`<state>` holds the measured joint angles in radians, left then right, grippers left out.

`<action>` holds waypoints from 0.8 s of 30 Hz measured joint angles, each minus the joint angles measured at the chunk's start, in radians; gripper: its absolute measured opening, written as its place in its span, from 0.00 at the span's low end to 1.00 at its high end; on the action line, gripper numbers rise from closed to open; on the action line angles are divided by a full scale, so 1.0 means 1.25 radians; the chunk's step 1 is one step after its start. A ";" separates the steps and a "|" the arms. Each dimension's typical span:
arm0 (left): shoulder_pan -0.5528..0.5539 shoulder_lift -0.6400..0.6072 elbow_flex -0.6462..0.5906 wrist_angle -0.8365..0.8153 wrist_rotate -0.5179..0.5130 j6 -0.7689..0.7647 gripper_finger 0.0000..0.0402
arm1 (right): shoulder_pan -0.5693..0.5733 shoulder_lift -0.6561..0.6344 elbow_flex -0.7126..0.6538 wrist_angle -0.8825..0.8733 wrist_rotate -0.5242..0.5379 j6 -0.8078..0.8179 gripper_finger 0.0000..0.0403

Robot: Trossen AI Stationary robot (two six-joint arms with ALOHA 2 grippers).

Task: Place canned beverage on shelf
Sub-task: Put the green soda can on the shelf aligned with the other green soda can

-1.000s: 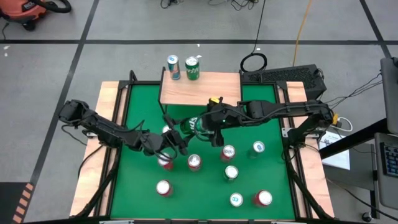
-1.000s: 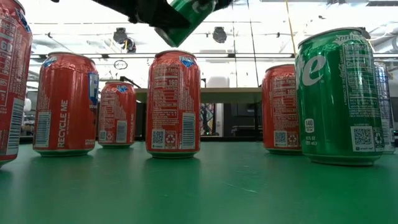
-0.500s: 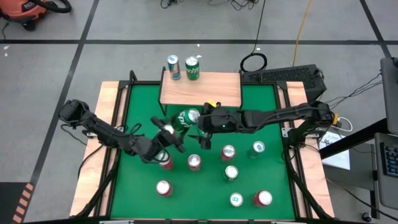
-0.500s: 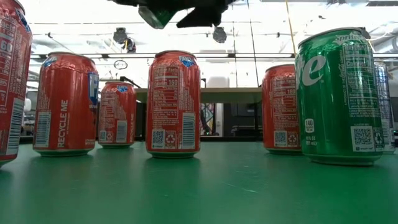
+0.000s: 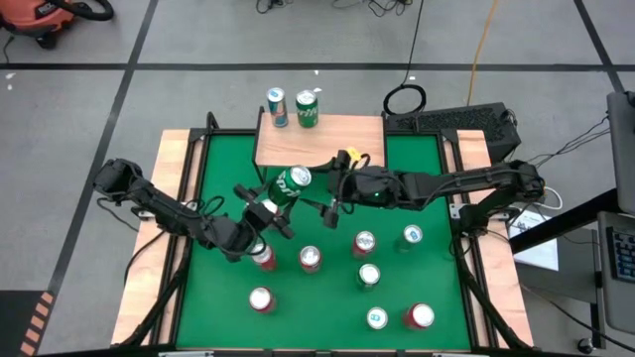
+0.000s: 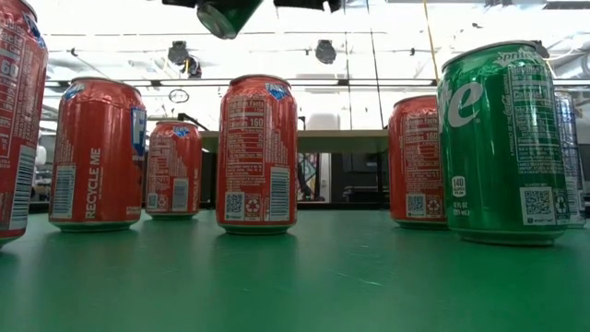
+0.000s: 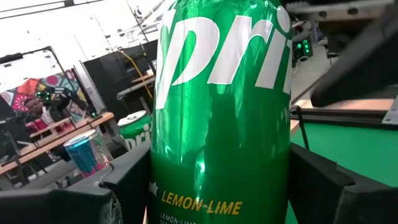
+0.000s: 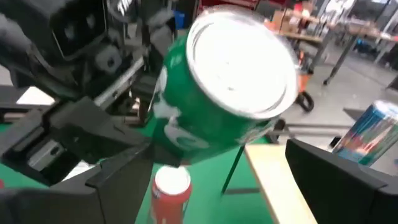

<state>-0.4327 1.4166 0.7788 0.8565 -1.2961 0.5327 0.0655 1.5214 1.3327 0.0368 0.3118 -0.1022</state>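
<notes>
Left gripper (image 5: 266, 211) is clamped on the green can (image 5: 289, 184), fingers on either side of its lower body. The can is tilted well off upright in the air above the green table (image 5: 437, 278), its top end leaning away from the left jaws and toward the shelf (image 5: 319, 141). In the left wrist view the green can (image 7: 221, 106) fills the space between the two dark fingers (image 7: 314, 177).

Right gripper (image 5: 333, 194) sits just beside the can's top end, jaws spread wide with nothing between them. The right wrist view looks almost straight at the can's silver lid (image 8: 242, 62), so the can's long axis runs roughly along the line from the left jaws to the right jaws.

The shelf lies beyond the can from the left jaws and just beside the right jaws. Two cans already stand at its far edge: a blue can (image 5: 277, 106) and a second green can (image 5: 307, 108).

Judgement: the left arm carries the load, and the can is not yet over the plank. It must be brought upright before it can stand there. The right arm is the nearer to the shelf. Several red cans (image 5: 310, 259) stand on the table below, apart from both grippers.
</notes>
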 joint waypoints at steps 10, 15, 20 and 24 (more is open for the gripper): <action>0.004 0.000 0.000 0.038 0.019 -0.001 0.71 | -0.033 0.018 0.000 0.184 -0.115 0.048 0.88; 0.005 0.000 0.000 0.044 0.020 0.023 0.71 | -0.049 0.044 0.000 0.274 -0.170 0.089 0.88; 0.006 0.000 0.000 0.085 0.020 0.079 0.71 | -0.061 0.053 0.000 0.276 -0.170 0.126 0.88; 0.006 0.000 0.000 0.107 0.020 0.113 0.71 | -0.063 0.057 0.000 0.276 -0.170 0.133 0.88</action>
<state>-0.4252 1.4170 0.7791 0.9899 -1.2712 0.6746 -0.0128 1.5925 1.3331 0.3820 0.0990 0.0636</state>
